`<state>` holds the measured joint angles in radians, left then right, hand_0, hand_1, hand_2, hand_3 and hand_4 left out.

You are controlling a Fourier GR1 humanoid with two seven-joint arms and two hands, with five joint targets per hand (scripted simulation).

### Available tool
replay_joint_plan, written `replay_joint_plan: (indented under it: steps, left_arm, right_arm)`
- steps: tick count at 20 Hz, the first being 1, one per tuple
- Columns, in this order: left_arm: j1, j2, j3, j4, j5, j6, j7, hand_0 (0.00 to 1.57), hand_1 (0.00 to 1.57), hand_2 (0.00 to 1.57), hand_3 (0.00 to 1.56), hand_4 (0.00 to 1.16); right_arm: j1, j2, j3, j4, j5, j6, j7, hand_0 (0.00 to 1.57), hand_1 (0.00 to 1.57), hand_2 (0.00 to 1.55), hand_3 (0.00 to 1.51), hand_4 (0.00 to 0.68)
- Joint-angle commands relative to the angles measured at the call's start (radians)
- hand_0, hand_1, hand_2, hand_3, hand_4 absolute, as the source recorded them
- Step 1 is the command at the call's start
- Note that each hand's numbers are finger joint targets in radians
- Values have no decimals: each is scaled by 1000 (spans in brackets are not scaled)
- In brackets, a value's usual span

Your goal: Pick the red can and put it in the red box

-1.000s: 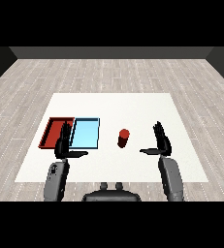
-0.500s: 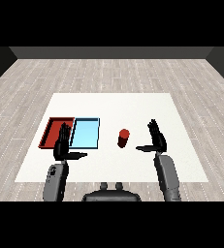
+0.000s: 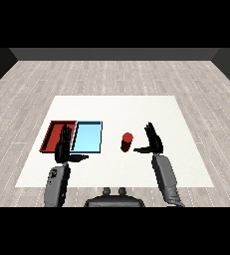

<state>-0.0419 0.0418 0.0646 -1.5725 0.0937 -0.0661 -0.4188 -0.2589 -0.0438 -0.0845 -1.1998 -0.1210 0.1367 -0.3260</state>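
Note:
The red can (image 3: 127,141) stands upright on the white table, right of the light blue tray (image 3: 88,136). My right hand (image 3: 154,141) is open just to the can's right, fingers straight up and thumb reaching toward the can, a small gap between them. The red tray (image 3: 55,133) lies at the left, beside the blue tray. My left hand (image 3: 63,148) is open, fingers straight, raised over the near edge where the two trays meet, partly hiding the red tray's near right corner.
The white table (image 3: 136,109) stretches wide behind and to the right of the can. Its near edge runs beneath both forearms. Grey wooden floor surrounds the table.
My right hand has moved left toward the red can, closing most of the gap. The left hand and the can have stayed where they were.

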Motion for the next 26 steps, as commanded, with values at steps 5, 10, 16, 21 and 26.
replay_joint_plan:
  steps: [5,10,16,21,26]
  left_arm:
    - [16,-31,-25,-11,-22,31,-13,0,0,0,0,0]
    - [-7,29,39,12,32,-25,-12,0,0,0,0,0]
    - [37,18,10,-21,16,-26,-15,0,0,0,0,0]
    - [-1,26,27,-21,28,-20,19,0,0,0,0,0]
    - [0,-5,-15,-26,-37,35,16,0,0,0,0,0]
  right_arm:
    - [-16,43,65,132,-8,-24,-86,0,0,0,0,0]
    - [-121,42,19,264,-45,-16,-102,0,0,0,0,0]
    - [-160,44,113,406,-89,-93,-186,0,0,0,0,0]
    - [-165,13,50,412,-83,10,-187,0,0,0,0,0]
    - [-235,44,109,506,-146,-41,-202,0,0,0,0,0]
